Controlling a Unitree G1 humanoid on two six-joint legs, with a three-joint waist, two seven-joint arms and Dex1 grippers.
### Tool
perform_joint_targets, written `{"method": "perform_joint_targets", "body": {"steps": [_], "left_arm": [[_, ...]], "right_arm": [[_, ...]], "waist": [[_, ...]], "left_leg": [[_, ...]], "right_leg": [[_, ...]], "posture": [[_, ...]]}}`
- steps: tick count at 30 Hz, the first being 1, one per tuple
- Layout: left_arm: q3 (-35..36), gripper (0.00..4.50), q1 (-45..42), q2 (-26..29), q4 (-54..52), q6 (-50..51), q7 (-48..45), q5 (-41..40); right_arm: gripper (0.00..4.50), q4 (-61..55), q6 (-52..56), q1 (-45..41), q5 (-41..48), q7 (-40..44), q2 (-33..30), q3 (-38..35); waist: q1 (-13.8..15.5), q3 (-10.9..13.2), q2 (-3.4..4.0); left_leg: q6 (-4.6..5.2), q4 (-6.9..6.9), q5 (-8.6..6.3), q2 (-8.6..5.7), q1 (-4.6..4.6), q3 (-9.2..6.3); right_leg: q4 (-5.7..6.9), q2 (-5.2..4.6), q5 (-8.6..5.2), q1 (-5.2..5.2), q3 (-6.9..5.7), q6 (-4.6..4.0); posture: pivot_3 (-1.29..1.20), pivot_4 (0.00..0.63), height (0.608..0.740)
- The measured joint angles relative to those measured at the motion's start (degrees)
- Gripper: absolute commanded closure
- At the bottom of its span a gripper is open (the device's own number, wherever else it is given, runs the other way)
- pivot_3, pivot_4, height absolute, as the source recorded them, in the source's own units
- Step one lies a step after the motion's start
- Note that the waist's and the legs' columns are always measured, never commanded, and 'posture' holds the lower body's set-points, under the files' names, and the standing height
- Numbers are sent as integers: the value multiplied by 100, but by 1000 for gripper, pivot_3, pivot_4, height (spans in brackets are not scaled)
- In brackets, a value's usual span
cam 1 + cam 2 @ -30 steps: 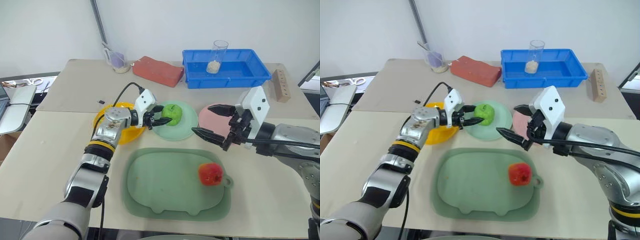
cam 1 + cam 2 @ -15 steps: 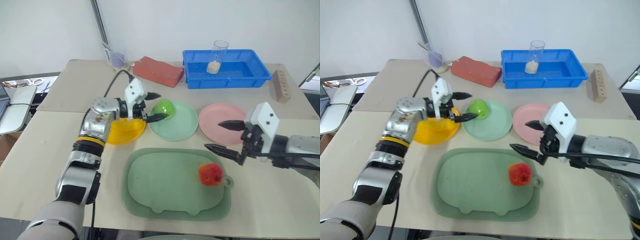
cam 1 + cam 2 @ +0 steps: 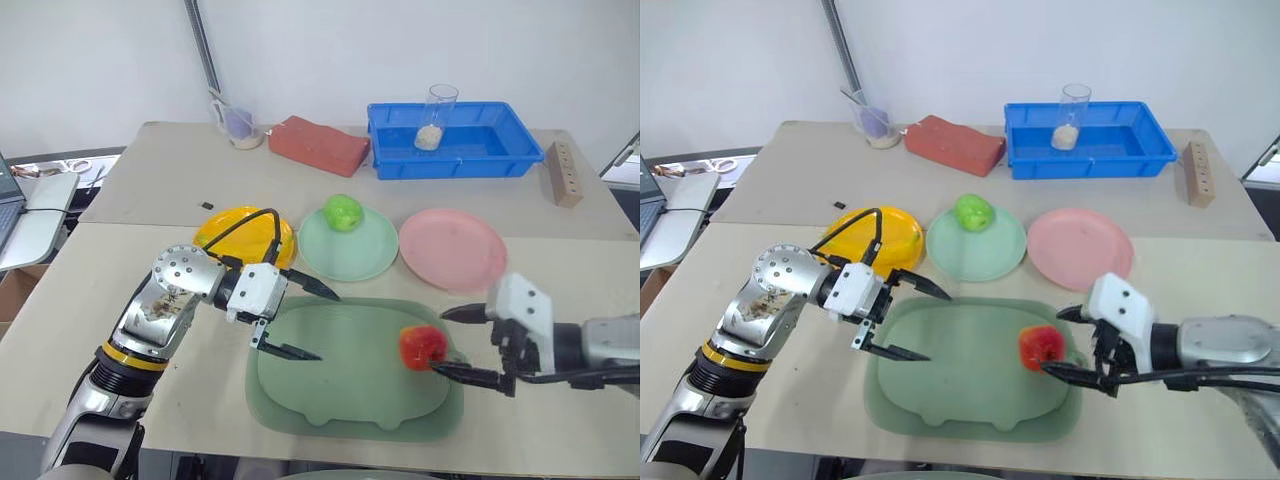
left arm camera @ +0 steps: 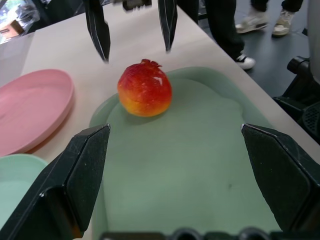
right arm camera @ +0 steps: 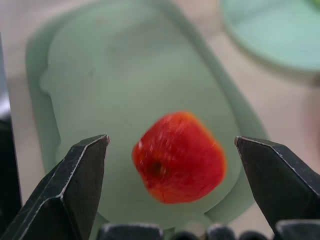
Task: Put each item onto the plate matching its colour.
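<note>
A round green apple (image 3: 343,212) sits on the far part of the pale mint green plate (image 3: 350,252), with nothing touching it. The yellow plate (image 3: 232,232) is to its left and the pink plate (image 3: 452,248) to its right. A red apple (image 3: 422,346) lies on the right side of the dull-green pig-shaped tray (image 3: 340,385). My left gripper (image 3: 329,327) hangs open over the tray's left part, pointing toward the red apple (image 4: 145,90). My right gripper (image 3: 439,341) is open and low, its fingertips flanking the red apple's (image 5: 180,157) right side without touching it.
At the back of the table stand a blue bin (image 3: 500,158) holding a clear glass (image 3: 436,115), a red brick (image 3: 318,142), a cup (image 3: 237,122) and a wooden block (image 3: 563,172). A laptop (image 3: 30,215) sits on a side table at the left.
My left gripper let go of the green apple on the mint plate, opened wide and drew back over the tray. My right gripper sank and pulled back to the red apple's level.
</note>
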Motion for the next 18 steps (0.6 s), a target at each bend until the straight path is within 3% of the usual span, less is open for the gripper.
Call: {"method": "perform_joint_targets", "body": {"steps": [10, 15, 18], "left_arm": [[-5, 44, 16, 8, -125, 41, 117, -19], [-5, 0, 16, 11, -132, 67, 189, -20], [-5, 0, 16, 12, -207, 127, 218, -22]], "right_arm": [[0, 571, -760, -243, -1041, 20, 154, 993], [1451, 783, -1036, -249, -1300, 127, 240, 1129], [1658, 783, -1053, -255, -1317, 179, 276, 1129]], "waist": [[4, 1, -1], [-2, 1, -1], [1, 1, -1]], "left_leg": [[1, 2, 0, 0, 4, -1], [1, 2, 0, 0, 5, -1], [1, 2, 0, 0, 4, -1]], "right_leg": [[2, 2, 0, 1, -1, 0], [3, 2, 0, 3, 0, 0], [4, 2, 1, 4, -1, 0]], "posture": [[0, 150, 740], [0, 150, 740], [0, 150, 740]]}}
